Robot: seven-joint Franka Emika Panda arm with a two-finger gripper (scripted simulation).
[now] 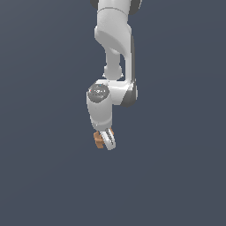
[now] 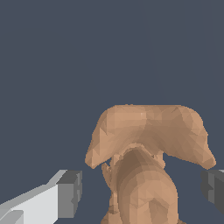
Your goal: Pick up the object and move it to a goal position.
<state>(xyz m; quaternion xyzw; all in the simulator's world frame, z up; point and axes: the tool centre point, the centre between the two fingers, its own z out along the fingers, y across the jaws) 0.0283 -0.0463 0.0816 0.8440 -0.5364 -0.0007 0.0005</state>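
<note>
The object (image 2: 148,131) is an orange-brown lumpy piece with a broad upper lobe and a rounded lower one. In the wrist view it sits between my gripper's (image 2: 142,192) two dark pads (image 2: 70,192). A gap shows on each side of its lower lobe, so the jaws stand open around it. In the exterior view the white gripper (image 1: 106,140) points down and covers most of the object (image 1: 97,140). Only small orange bits show beside the fingers.
The arm's white links and wrist (image 1: 103,99) hang over the spot from the top of the exterior view. Around it there is only a plain dark grey surface (image 1: 44,176).
</note>
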